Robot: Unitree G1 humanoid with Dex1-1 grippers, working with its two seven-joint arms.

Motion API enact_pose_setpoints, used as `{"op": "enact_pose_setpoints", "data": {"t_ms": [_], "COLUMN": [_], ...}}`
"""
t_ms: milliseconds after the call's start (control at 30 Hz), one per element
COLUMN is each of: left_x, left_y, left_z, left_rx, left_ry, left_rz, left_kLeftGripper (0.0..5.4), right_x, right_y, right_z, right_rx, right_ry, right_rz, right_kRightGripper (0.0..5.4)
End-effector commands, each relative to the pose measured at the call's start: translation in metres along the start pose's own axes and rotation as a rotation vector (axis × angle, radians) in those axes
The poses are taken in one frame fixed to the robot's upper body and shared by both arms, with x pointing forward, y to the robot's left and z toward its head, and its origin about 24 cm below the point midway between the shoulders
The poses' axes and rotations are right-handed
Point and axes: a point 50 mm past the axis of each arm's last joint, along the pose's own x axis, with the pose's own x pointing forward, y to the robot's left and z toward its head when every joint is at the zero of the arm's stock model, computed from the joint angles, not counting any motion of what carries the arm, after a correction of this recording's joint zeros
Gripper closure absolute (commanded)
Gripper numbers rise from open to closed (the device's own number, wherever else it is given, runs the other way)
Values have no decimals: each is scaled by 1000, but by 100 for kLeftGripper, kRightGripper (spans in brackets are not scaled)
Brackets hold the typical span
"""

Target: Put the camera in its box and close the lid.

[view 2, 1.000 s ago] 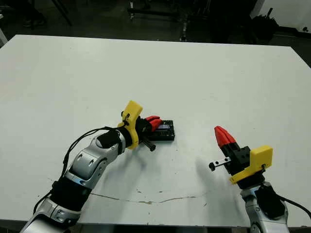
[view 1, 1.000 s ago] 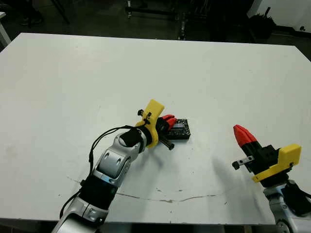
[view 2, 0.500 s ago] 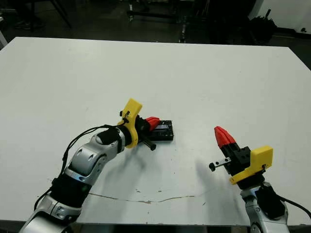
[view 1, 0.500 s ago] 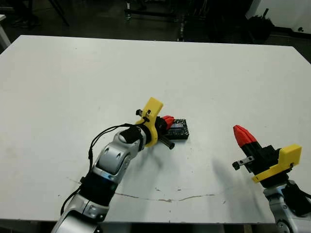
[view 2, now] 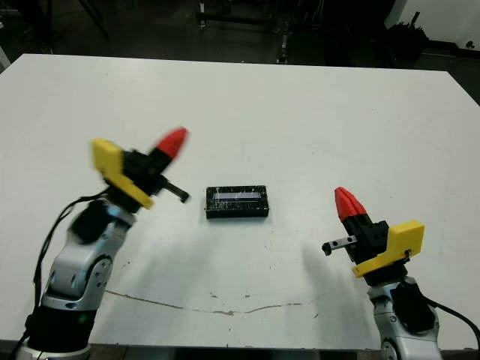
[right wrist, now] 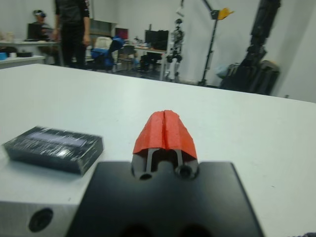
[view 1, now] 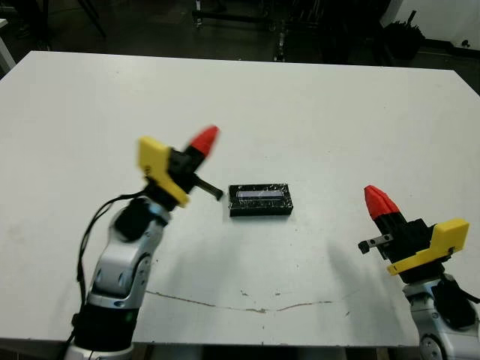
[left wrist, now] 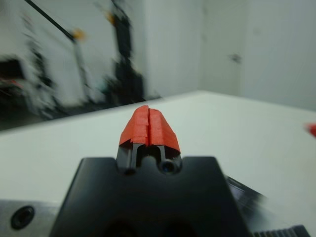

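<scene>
On the white table [view 1: 315,105], near its middle, lies the box [view 1: 260,201] with the lid [view 2: 237,197] on it, a flat black block whose shiny wrapped face looks up. Its long side runs across the table from the robot's left to its right, square to the near edge, and it lies flat, not tilted. No slim black bar shows anywhere in these views.

Left of the box, well apart from it and raised off the table, hangs the left gripper [view 1: 205,139]. Its red fingertips [left wrist: 148,125] are pressed together with no gap and nothing between them, and they point up and away toward the far side of the table, not at the box. A short black stub on the gripper's body sticks out toward the box but does not reach it.

Right of the box, nearer the robot and also well apart, sits the right gripper [view 2: 346,204]. Its red fingertips [right wrist: 165,129] are likewise closed tight and empty. They point away from the robot; in the right wrist view the box [right wrist: 53,148] lies off to one side of the fingers rather than in line with them.

Nothing stands on the table between either gripper and the box. A thin dark crack line [view 1: 255,305] runs along the table near its front edge. Beyond the far edge, in the right wrist view, a person [right wrist: 72,27] stands among desks, stands and dark equipment.
</scene>
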Motion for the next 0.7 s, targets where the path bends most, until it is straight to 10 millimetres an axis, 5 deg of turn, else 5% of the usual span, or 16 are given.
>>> {"op": "enact_pose_setpoints", "data": {"t_ms": [33, 367, 700], "left_x": [-16, -45, -46], "left_y": [14, 19, 14], "left_z": [-12, -35, -38], "left_rx": [37, 96, 86], "left_ry": [20, 44, 90], "left_rz": [141, 355, 356], "left_kLeftGripper": [539, 539, 539], "right_x": [3, 10, 16], "right_y": [-1, 3, 9], "right_z": [3, 5, 7], "right_rx": [-13, -38, -25], "right_ry": [-10, -11, -18], "right_rz": [-96, -181, -179], "right_kRightGripper": [540, 540, 540]}}
